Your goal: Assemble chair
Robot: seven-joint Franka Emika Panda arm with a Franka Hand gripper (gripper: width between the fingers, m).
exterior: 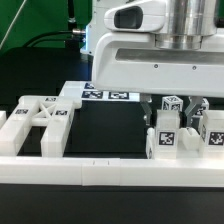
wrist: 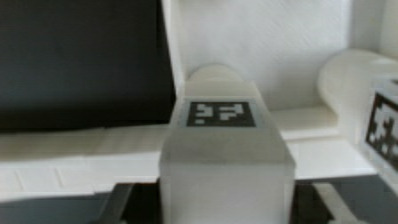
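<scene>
Wrist view puts a white chair post (wrist: pixel 222 150) squarely between the jaws of the gripper (wrist: pixel 222 203), which pinches it; its long axis seems to run straight away from the wrist. We see it at the exterior view's right, beside tagged blocks (exterior: pixel 166 140), with the notched parts (exterior: pixel 40 115) well apart at that view's left
</scene>
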